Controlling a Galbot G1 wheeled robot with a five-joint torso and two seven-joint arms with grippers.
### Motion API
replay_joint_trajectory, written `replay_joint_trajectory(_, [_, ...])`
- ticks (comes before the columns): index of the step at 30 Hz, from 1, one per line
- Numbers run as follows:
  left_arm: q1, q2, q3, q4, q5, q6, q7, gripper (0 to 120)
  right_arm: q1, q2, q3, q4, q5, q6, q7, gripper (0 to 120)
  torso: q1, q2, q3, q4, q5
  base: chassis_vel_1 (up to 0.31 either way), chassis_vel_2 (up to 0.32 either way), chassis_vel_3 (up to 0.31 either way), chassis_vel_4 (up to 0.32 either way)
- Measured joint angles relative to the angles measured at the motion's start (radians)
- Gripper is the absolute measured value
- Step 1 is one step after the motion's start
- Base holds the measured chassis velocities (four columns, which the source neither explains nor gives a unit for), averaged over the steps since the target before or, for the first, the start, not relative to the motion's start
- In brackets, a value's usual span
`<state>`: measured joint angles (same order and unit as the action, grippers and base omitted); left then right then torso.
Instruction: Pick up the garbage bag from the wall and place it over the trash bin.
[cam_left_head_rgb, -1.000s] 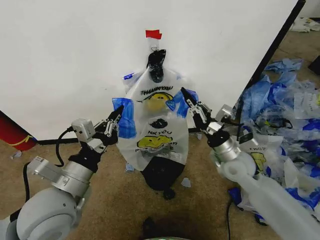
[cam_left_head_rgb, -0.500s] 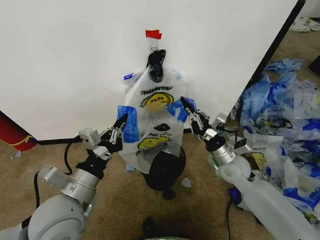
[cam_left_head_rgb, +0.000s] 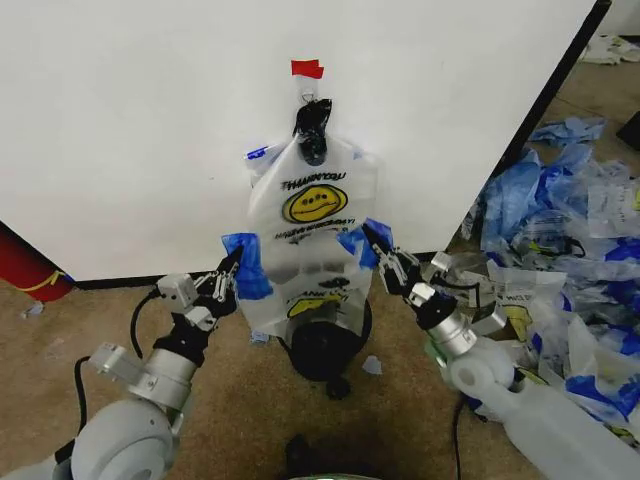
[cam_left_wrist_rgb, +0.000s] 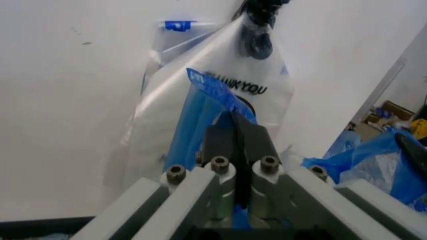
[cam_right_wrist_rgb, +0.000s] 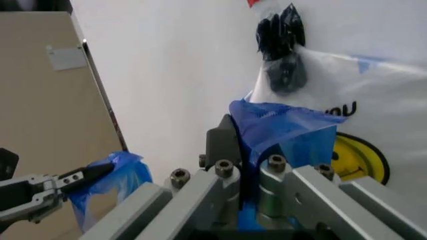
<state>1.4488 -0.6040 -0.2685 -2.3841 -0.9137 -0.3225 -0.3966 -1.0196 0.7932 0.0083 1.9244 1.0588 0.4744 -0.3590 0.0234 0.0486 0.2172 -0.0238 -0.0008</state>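
Nearest, left gripper (cam_left_head_rgb: 233, 264) and right gripper (cam_left_head_rgb: 372, 238), each pinched shut on a blue edge of the thin translucent white garbage bag (cam_left_head_rgb: 312, 235) (yellow smiley face, black "THANK YOU" print). Just beyond, small round black wire-mesh trash bin (cam_left_head_rgb: 325, 343) on brown carpet, under the bag's lower end. Farthest, plain white wall (cam_left_head_rgb: 130, 130), other bags hung below red tape piece (cam_left_head_rgb: 307, 68).

end effectors lower, bag (cam_left_head_rgb: 312, 235) mouth over bin (cam_left_head_rgb: 325, 340)

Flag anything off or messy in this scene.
A big heap of blue-and-white plastic bags litters the floor on the right. The translucent white smiley-face garbage bag is off the white wall panel, both grippers, left and right, clamped on its blue edges.
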Motion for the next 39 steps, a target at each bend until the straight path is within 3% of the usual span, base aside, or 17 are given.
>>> replay_joint_trajectory(6, [0.104,-0.034,-0.012,0.008,0.066,-0.023,0.000,0,-0.052,0.010,0.013,0.024,-0.021,0.019,0.006,0,0.000,0.000,0.000,0.0002,-0.0001,0.000,0.000,0.000,0.000])
replay_joint_trajectory(12, [0.217,-0.095,-0.028,0.012,0.109,-0.035,-0.002,0,-0.156,-0.017,0.042,0.074,-0.147,-0.044,0.242,0,0.000,0.000,0.000,0.0001,-0.0003,0.000,0.000,0.000,0.000])
replay_joint_trajectory(15, [0.231,-0.109,-0.028,0.014,0.115,-0.038,0.000,0,-0.194,-0.040,0.056,0.082,-0.156,-0.053,0.281,0,0.000,0.000,0.000,0.0000,0.0002,0.000,0.000,0.000,0.000])
replay_joint_trajectory(22, [0.238,-0.128,-0.020,0.024,0.115,-0.042,0.015,0,-0.291,-0.068,0.095,0.101,-0.177,-0.047,0.259,0,0.000,0.000,0.000,0.0000,-0.0003,0.000,0.000,0.000,0.000])
replay_joint_trajectory(28, [0.262,-0.137,0.001,0.055,0.156,-0.049,0.033,0,-0.388,-0.086,0.130,0.122,-0.283,-0.034,0.269,0,0.000,0.000,0.000,0.0002,-0.0002,0.000,0.000,0.000,0.000])
replay_joint_trajectory(39, [0.284,-0.140,0.018,0.078,0.197,-0.060,0.044,0,-0.426,-0.177,0.151,0.124,-0.337,-0.045,0.237,0,0.000,0.000,0.000,0.0002,-0.0002,0.000,0.000,0.000,0.000])
